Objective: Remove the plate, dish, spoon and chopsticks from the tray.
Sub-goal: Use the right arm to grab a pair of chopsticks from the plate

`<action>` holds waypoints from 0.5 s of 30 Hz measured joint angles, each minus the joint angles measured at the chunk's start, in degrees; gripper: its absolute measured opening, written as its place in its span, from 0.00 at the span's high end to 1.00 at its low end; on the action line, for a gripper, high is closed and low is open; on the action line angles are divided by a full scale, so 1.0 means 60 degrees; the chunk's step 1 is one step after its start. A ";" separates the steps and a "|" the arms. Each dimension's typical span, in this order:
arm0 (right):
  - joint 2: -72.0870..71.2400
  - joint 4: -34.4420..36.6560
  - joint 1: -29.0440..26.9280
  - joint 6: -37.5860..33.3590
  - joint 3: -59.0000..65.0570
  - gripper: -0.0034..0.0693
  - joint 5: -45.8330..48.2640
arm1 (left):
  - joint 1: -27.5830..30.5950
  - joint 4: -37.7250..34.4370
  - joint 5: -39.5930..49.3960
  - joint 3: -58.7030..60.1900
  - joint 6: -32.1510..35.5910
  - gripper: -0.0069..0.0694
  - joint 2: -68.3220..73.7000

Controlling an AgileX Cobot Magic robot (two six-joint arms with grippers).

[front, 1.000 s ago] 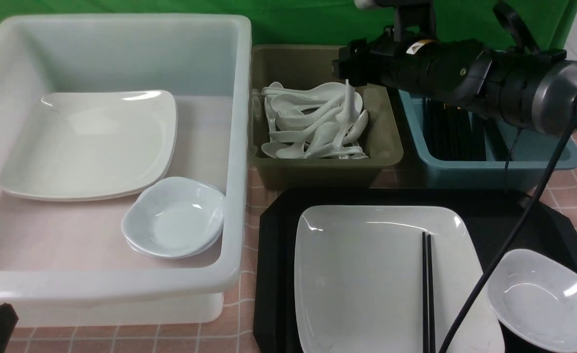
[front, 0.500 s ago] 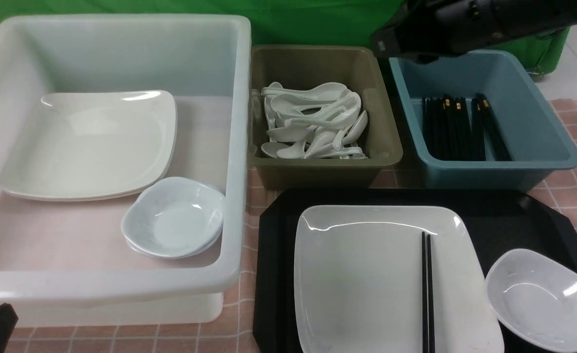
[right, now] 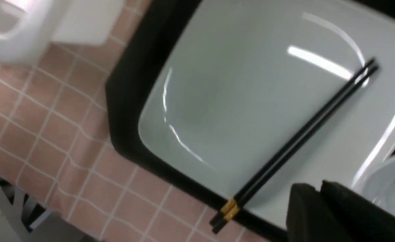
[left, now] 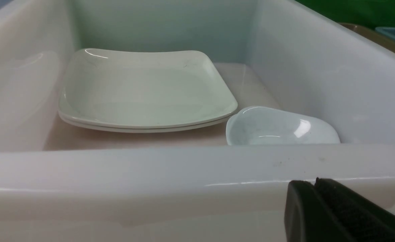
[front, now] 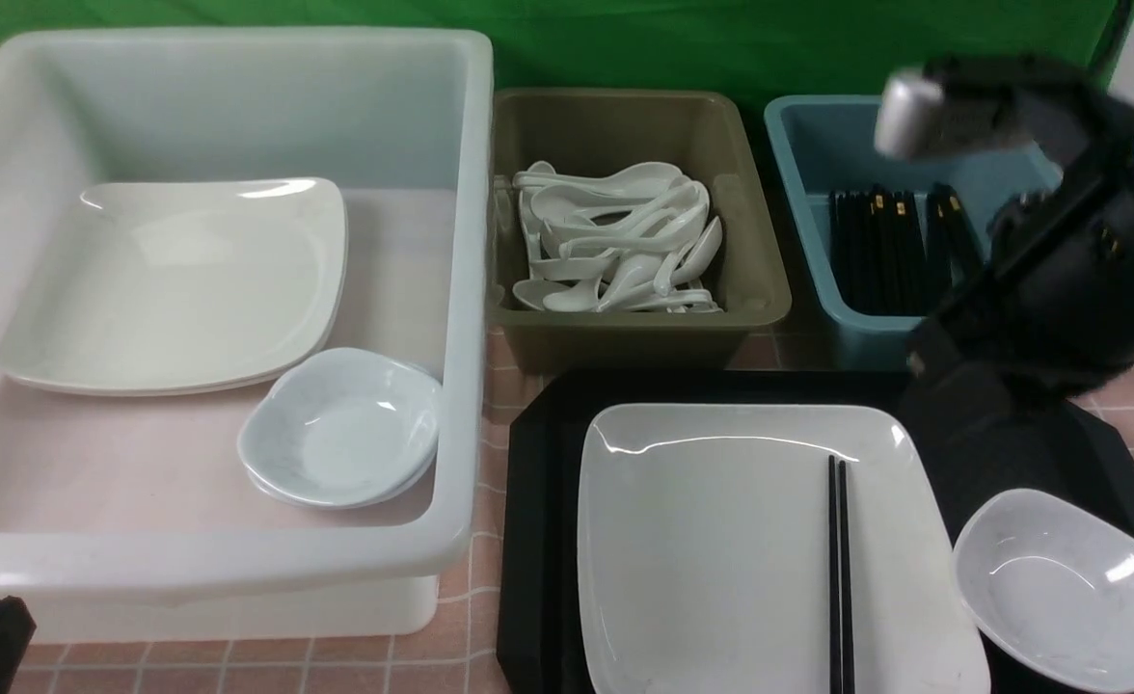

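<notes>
No spoon on the tray (front: 538,540); plate (front: 702,540), chopsticks (front: 839,578), dish (front: 1059,598) lie on it uncleared; left gripper (left: 315,184), right gripper (right: 320,188) closed, empty.

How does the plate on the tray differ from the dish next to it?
The plate is large, flat and square; the dish is much smaller and bowl-like. The plate carries the chopsticks; the dish is empty. The plate takes the tray's left and middle, the dish its right end. Both are glossy white and rest on the tray.

Chopsticks (front: 838,578) on plate (front: 702,549) on tray (front: 531,540)
</notes>
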 joint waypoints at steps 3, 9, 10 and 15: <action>0.0111 -0.0151 0.0000 0.1085 0.1750 0.60 -0.0565 | 0.0000 0.0000 0.0000 0.0000 0.0000 0.88 0.0000; 0.0559 -0.0161 0.0000 0.1766 0.2911 0.31 -0.1728 | 0.0000 0.0000 0.0000 0.0000 0.0000 0.88 0.0000; 0.0787 -0.0161 0.0055 0.1842 0.2998 0.25 -0.1823 | 0.0000 -0.0050 0.0000 0.0000 0.0000 0.88 0.0000; 0.1538 -0.0151 0.0414 0.1903 0.3002 0.18 -0.1966 | 0.0000 -0.0050 0.0000 0.0000 0.0000 0.88 0.0000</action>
